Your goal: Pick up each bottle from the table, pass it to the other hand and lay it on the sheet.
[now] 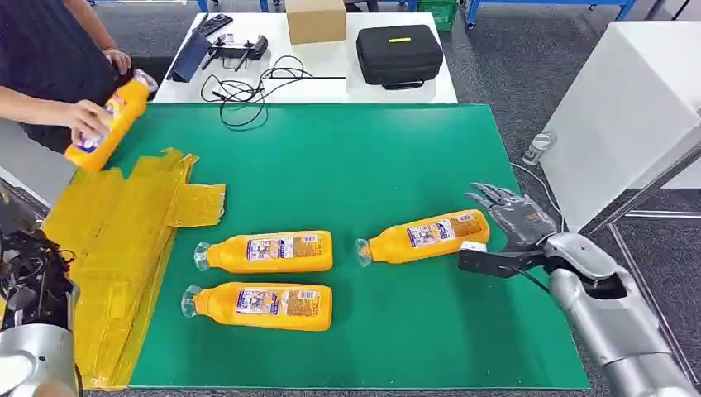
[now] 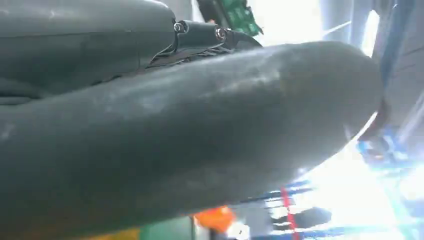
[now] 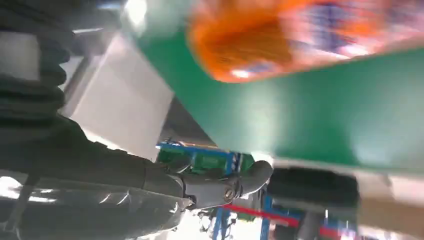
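Right now my right hand (image 1: 506, 217) sits at the base end of the rightmost bottle (image 1: 426, 236), fingers spread and holding nothing, thumb just beside the bottle's flat bottom; whether it touches, I cannot tell. That bottle lies on its side toward the right edge of the green table (image 1: 372, 157), cap pointing left, slightly tilted. Two more bottles lie parallel near the front edge, the upper one (image 1: 266, 251) and the lower one (image 1: 258, 305), well apart from my hand. The yellow sheet (image 1: 116, 248) is spread, crumpled, along the left edge. A person's hand (image 1: 87, 120) at the far left corner holds a fourth bottle (image 1: 112, 122) above the sheet. My left hand (image 2: 200, 140) is seen only as a close grey blur in its wrist view; I cannot tell how its fingers stand. Judgement on handling: stiff plastic body, smooth glossy label, so probably slippery and apt to roll on the flat mat; looks full, so moderately heavy. Best hold seems across the wide labelled middle, not the narrow neck, leaving one end free for the hand-over. Surface: green mat, flat, matte, likely decent friction. Room: a white desk (image 1: 331, 78) behind it carries a black case (image 1: 399, 54), a cardboard box (image 1: 315, 19) and cables (image 1: 248, 87); a white cabinet (image 1: 628, 107) stands off the right edge.
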Available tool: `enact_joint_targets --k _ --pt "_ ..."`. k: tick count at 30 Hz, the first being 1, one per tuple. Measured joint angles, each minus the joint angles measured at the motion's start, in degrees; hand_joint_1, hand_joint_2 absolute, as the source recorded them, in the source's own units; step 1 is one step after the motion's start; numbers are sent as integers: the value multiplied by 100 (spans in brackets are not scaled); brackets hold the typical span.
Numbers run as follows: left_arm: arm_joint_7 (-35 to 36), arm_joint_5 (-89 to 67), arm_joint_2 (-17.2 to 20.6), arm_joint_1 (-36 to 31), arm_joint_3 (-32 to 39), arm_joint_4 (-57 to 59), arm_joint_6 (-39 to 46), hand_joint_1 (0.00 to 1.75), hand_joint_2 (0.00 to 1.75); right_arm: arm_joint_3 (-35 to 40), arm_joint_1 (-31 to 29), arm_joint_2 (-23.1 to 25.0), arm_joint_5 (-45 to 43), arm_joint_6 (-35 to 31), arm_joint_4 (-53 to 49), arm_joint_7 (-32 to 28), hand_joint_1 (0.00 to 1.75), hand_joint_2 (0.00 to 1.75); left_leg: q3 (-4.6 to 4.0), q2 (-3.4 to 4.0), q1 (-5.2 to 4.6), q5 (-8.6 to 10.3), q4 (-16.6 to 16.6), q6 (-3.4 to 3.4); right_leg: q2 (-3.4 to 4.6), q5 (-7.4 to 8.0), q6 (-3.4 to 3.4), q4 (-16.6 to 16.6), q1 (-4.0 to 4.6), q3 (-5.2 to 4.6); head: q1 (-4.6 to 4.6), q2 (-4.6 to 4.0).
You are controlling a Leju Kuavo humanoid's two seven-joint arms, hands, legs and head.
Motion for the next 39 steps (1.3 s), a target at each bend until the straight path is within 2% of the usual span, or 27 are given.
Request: enact_joint_targets --k 7,14,20,24,34,39 --pt "-2 74 -105 84 -382 -323 11 0 0 181 -304 -382 50 63 478 -78 0 175 0 6 4 0 0 0 0 0 0 0 5 -2 -2 0" --pt "-2 770 -111 264 -634 -608 109 0 0 599 -708 -404 168 275 850 -271 0 175 -4 12 13 0 -2 0 7 0 0 4 5 -2 -2 -2" --pt "-2 1228 -54 565 -749 -1010 175 0 0 1327 -1631 141 280 485 1619 -441 0 175 2 15 18 4 -1 -2 16 1 0 7 9 -3 0 0" --pt "-2 1291 -15 666 -751 -1178 175 0 0 1645 -1995 577 256 468 1977 -446 0 175 3 11 21 5 -1 -1 14 1 0 9 14 -3 -2 -2" --pt "-2 1309 50 758 -758 -1313 177 0 0 1932 -2191 984 238 448 2308 -446 0 175 -3 6 18 5 0 -1 9 0 0 10 8 -2 0 -2" --pt "-2 1309 53 765 -762 -1339 203 0 0 2002 -2203 1253 201 194 2520 -384 0 175 -2 12 19 5 0 -1 10 1 0 9 10 -4 0 -2"
